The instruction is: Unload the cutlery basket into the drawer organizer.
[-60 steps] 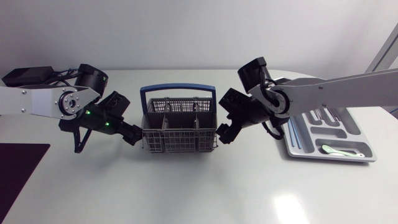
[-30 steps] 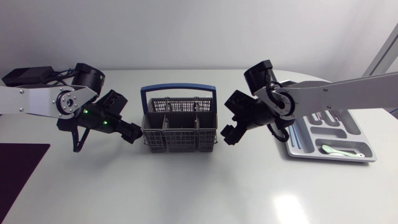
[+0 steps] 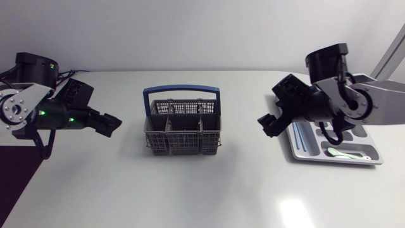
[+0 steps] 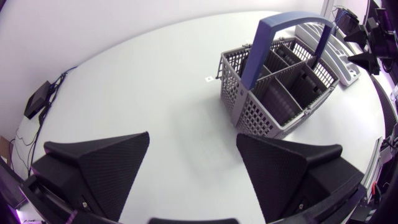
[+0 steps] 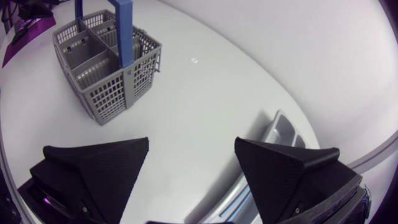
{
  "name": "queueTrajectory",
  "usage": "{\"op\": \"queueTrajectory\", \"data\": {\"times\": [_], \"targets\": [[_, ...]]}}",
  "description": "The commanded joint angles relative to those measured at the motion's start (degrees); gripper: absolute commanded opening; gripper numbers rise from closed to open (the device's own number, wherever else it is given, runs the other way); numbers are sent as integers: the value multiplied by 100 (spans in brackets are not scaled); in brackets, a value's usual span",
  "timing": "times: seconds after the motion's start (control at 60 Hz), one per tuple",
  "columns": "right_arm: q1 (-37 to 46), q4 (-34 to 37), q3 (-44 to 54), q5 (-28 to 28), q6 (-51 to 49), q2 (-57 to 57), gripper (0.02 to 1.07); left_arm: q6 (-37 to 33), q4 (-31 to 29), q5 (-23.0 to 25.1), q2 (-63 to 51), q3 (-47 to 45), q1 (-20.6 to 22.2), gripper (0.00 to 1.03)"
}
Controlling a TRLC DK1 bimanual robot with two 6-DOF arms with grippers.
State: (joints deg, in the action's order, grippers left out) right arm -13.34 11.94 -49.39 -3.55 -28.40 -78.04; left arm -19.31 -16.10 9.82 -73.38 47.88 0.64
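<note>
The grey cutlery basket with its blue handle stands mid-table; its compartments look empty. My left gripper hangs open to the basket's left, well apart from it, and the basket lies ahead of its fingers. My right gripper is open between the basket and the grey drawer organizer, touching neither. The right arm covers part of the organizer. A green utensil and a white spoon lie in its front compartment. In the right wrist view the basket is far ahead and the organizer is close by.
A dark purple mat lies at the table's front left edge. Bare white tabletop stretches in front of the basket. The curved table edge runs behind the basket and organizer.
Both arms have drawn back from the basket's sides, the left one leftward and the right one rightward toward the organizer. The basket has stayed in place.
</note>
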Motion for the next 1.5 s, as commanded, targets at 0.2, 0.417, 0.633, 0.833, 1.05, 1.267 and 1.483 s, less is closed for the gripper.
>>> {"op": "queueTrajectory", "data": {"times": [0.2, 0.417, 0.633, 0.833, 1.05, 1.267, 1.483], "targets": [[684, -17, 720, 65, 256, 1362, 102, 182, 168, 55, 1186, -718, -108, 98], [1115, -131, 1203, 21, 669, 2443, 102, 595, 274, 55, 1837, -1167, -47, 98], [1132, -527, 2240, 188, 801, 4174, 102, 753, 529, 55, 2751, -1624, -38, 98], [1008, -405, 2699, 450, 893, 5024, 102, 832, 889, 55, 3331, -2151, -47, 98], [1093, -610, 3281, 425, 1399, 5746, 102, 1026, 1469, 37, 4359, -2960, -82, 98], [1175, -809, 3845, 401, 1889, 6447, 102, 1212, 1512, -173, 5071, -3392, -78, 98], [1261, -1018, 4438, 376, 2405, 7183, 102, 1446, 1544, -437, 5809, -3846, -74, 98]]}}
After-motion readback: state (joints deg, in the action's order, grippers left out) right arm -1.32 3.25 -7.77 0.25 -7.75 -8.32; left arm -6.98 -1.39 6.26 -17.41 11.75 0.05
